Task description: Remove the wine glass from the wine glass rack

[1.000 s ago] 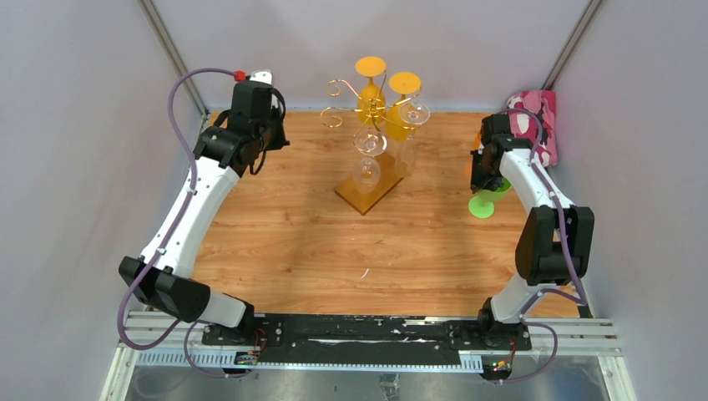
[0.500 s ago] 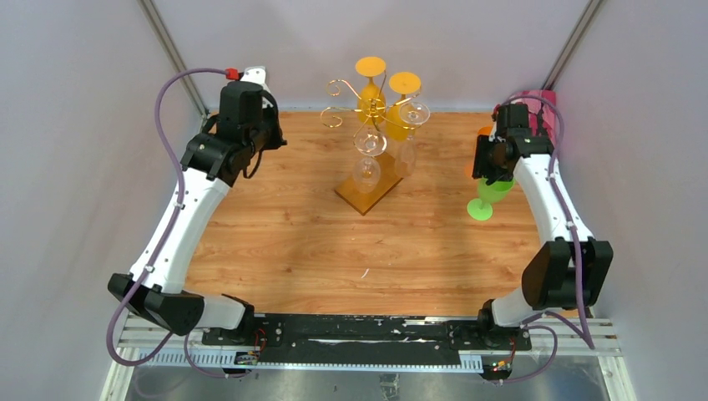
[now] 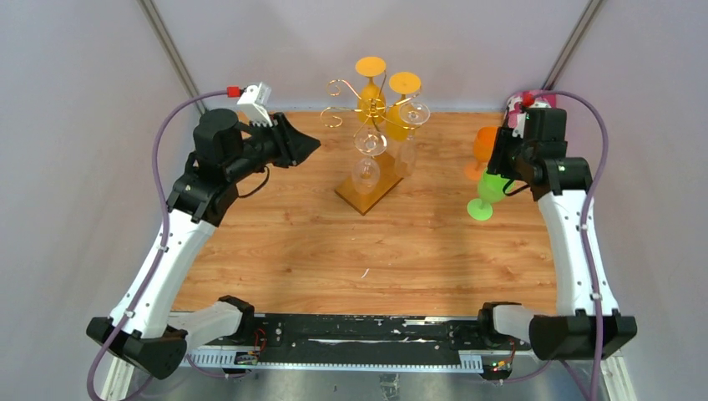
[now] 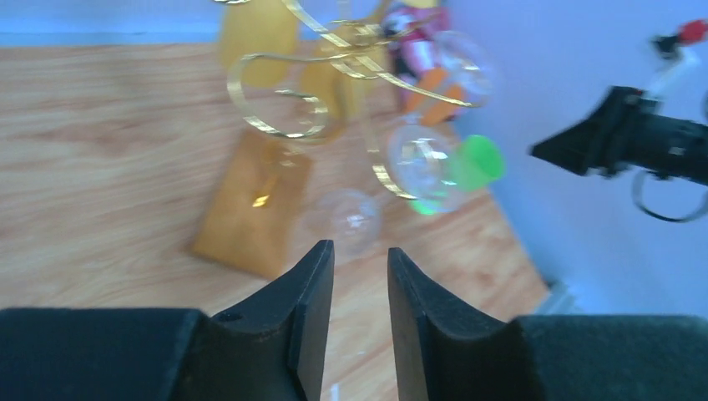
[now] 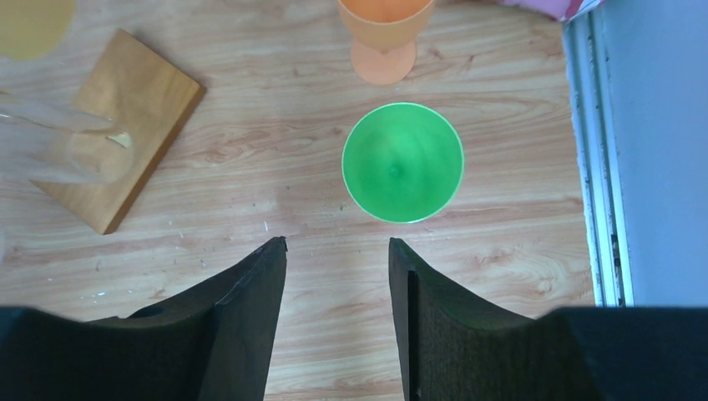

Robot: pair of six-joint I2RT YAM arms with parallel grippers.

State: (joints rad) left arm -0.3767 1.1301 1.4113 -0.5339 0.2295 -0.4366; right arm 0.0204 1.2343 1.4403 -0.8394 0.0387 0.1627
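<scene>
Left gripper (image 4: 361, 251) stood parted, empty, facing wine glass rack (image 4: 247, 213); right gripper (image 5: 336, 246) likewise, but facing green glass. Clear wine glass (image 4: 346, 219) seemed fragile, light, slick; stem safest hold.

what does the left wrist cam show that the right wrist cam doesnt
Only left wrist: the wine glass rack's gold spiral arms and the left gripper. Only right wrist: the metal rail beside the table, and the inside of the green glass from straight above. Both: the rack's wooden base, a hanging clear wine glass, the green glass, the orange glass and the right gripper.
</scene>
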